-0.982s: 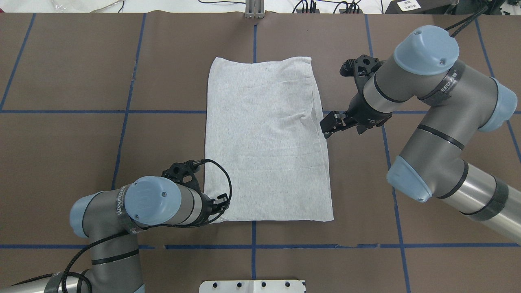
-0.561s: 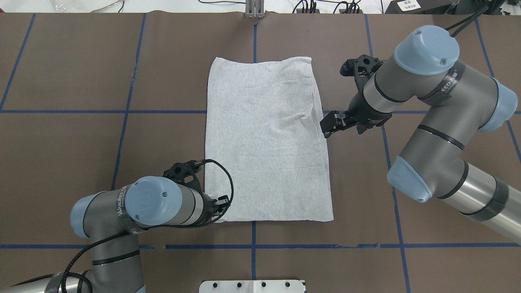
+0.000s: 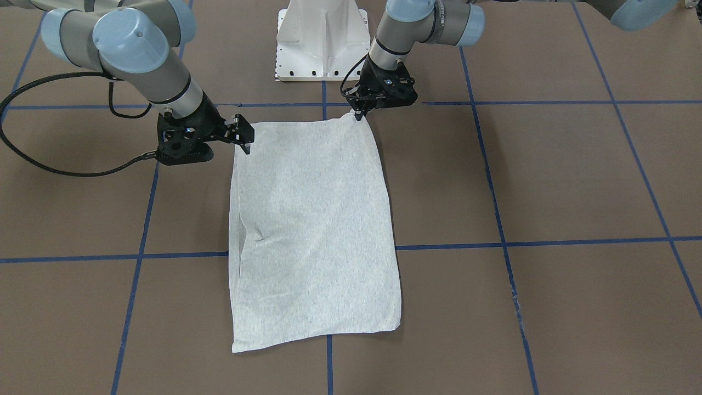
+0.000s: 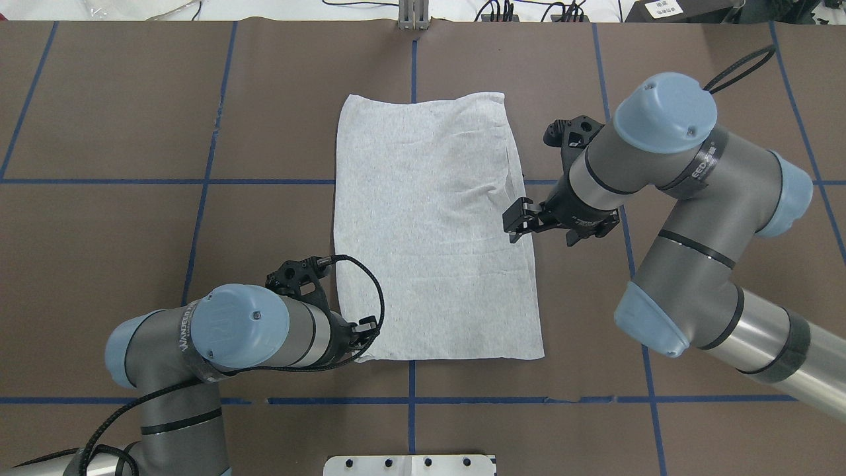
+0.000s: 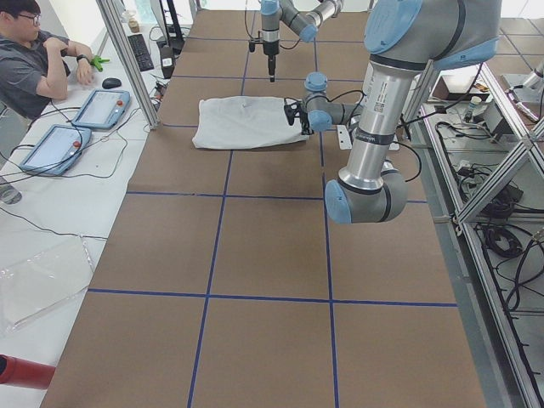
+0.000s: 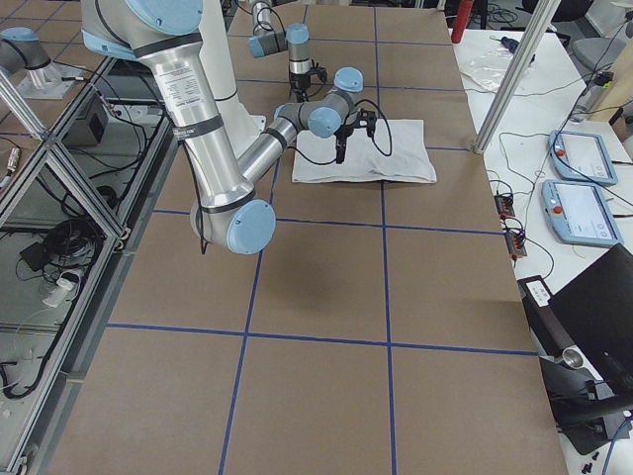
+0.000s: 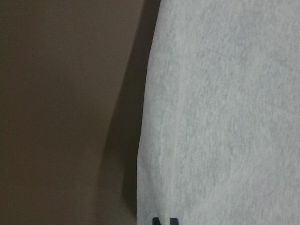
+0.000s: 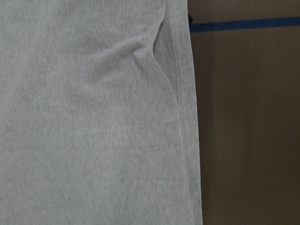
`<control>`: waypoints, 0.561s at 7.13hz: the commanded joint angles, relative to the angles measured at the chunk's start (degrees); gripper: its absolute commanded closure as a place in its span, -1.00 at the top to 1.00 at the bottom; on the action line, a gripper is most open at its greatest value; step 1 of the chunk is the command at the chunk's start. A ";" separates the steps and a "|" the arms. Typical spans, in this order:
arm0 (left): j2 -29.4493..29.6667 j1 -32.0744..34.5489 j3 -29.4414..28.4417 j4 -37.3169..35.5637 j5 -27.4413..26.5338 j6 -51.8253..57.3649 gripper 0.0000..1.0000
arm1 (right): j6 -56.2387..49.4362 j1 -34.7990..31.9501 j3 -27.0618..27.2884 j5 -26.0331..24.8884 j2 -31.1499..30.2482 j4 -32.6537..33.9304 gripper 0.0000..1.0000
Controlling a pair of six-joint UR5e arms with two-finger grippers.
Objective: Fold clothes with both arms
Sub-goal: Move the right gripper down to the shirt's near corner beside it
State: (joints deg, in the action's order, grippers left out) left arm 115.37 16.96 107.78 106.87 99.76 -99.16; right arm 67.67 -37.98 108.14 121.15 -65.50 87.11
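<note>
t-shirt, heather grey, lies flat around the middle of the tabletop. it is folded to a long rectangle with the long sides running from the robot's edge toward the operators' edge, a bit wider at the robot's end, plain grey fabric up. a soft crease and some puckering sit along the long side that faces the tabletop's right end, about halfway down it. left arm comes in low from the robot's-edge left corner. left tool points down at the shirt corner nearest the robot on the left side, tips pressed together to a point and pinching that corner. the left wrist view shows the shirt's side edge with its shadow on the brown surface, and two small dark tips close together at the bottom. right arm reaches in from the right end. right tool points down over the creased long side with its fingers spread. can't tell if the tips touch the cloth or sit just above it. the right wrist view shows the hem, the crease and a strip of blue tape. blue tape lines grid the tabletop. white base sits at the robot's edge. operator sits beyond the operators' edge.
</note>
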 commanded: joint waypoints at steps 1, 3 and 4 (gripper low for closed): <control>0.03 0.00 0.15 0.00 0.17 0.19 -1.00 | 16.38 7.70 1.72 -7.12 0.11 -0.01 1.00; 0.03 0.00 0.06 0.00 0.34 0.37 -1.00 | 28.53 14.39 2.42 -15.12 -0.50 0.07 1.00; -0.06 0.00 0.06 0.09 0.26 0.37 -1.00 | 34.75 17.12 2.34 -18.28 -0.68 0.07 1.00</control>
State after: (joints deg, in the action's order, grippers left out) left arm 115.36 16.96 107.86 106.90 100.04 -98.82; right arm 95.06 -24.55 110.36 107.05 -65.89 87.16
